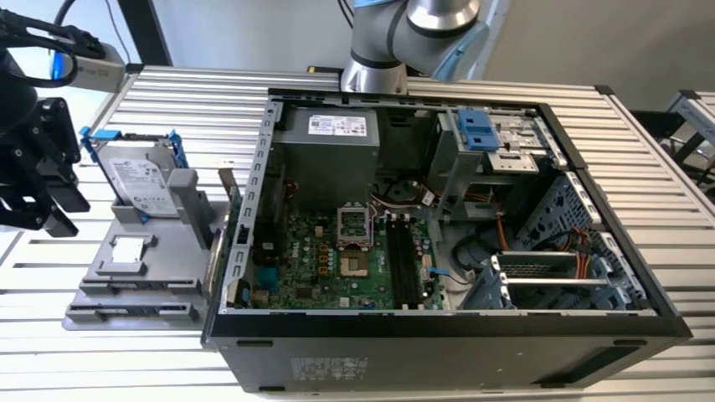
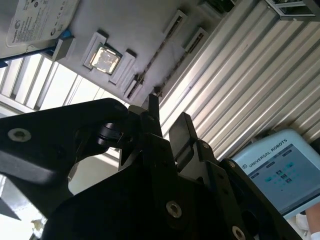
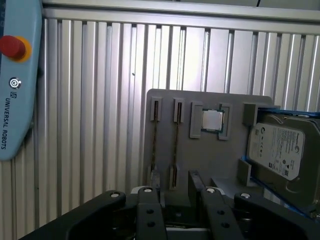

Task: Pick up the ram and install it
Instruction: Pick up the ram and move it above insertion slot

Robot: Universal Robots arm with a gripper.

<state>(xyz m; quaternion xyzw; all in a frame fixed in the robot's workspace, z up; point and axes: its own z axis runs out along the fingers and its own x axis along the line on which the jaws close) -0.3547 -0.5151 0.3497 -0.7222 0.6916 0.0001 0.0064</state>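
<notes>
Gripper [image 3: 175, 200] fingers [image 3: 149, 210] are spread apart with nothing between them. It hangs over the near end of the gray holder plate [image 3: 165, 107] and is not touching any part.

The ram [image 3: 176, 145] stands on edge in 1 of 2 narrow slots on the holder. A second ram stick [image 3: 154, 145] sits in the slot just beside it. On the same holder, a square silver CPU chip [image 3: 212, 121] lies beside the slots, and a hard drive [image 3: 277, 150] in a blue frame lies past the chip.

In the exterior view the holder sits on the ribbed metal table [image 1: 167, 92], at the exterior view's left of the open PC case [image 1: 447, 331]. The motherboard [image 1: 324, 268] with its long black slots [image 1: 404, 260] lies inside the case. A teach pendant [image 3: 17, 100] lies on the table, apart from the holder.
</notes>
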